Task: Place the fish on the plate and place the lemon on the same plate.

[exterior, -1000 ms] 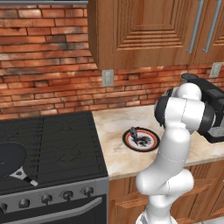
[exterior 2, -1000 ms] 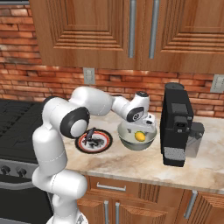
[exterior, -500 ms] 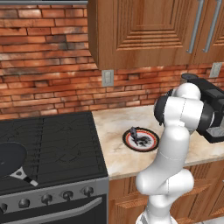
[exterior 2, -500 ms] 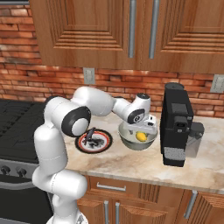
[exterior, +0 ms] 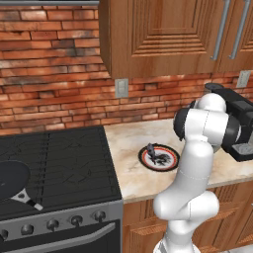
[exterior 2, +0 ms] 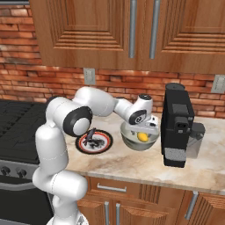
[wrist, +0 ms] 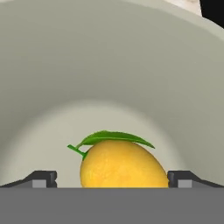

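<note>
Lemon (wrist: 124, 164): bright yellow oval with a green leaf at its 12 o'clock; lies on the floor of the bowl, between the two finger tips in the hand view; in the right base view it shows as a yellow spot (exterior 2: 143, 136) inside the bowl.
Stove (exterior: 54, 163): black cooktop with a row of knobs along its front, at 9 o'clock of the plate.
Counter (exterior: 129, 170): pale stone top, running from the stove toward 3 o'clock under the wall cabinets.
Coffee machine (exterior 2: 176, 125): tall black box, upright on the counter, just beside the bowl at its 3 o'clock.
Bowl (exterior 2: 132, 139): round, pale grey, on the counter between plate and coffee machine; its inner wall (wrist: 109, 65) curves around the lemon.
Frying pan (exterior: 12, 177): black, with a handle, on the stove, well apart from the plate.
Plate (exterior 2: 103, 143): white centre, red-orange band, black rim; flat on the counter at 9 o'clock of the bowl.
Fish (exterior: 156, 154): small, dark grey, lying on the plate near its middle.
Gripper (wrist: 111, 178): lowered into the bowl, jaws spread wide, one tip on each side of the lemon, the right one meeting its edge in the hand view, the left one clear of it.
</note>
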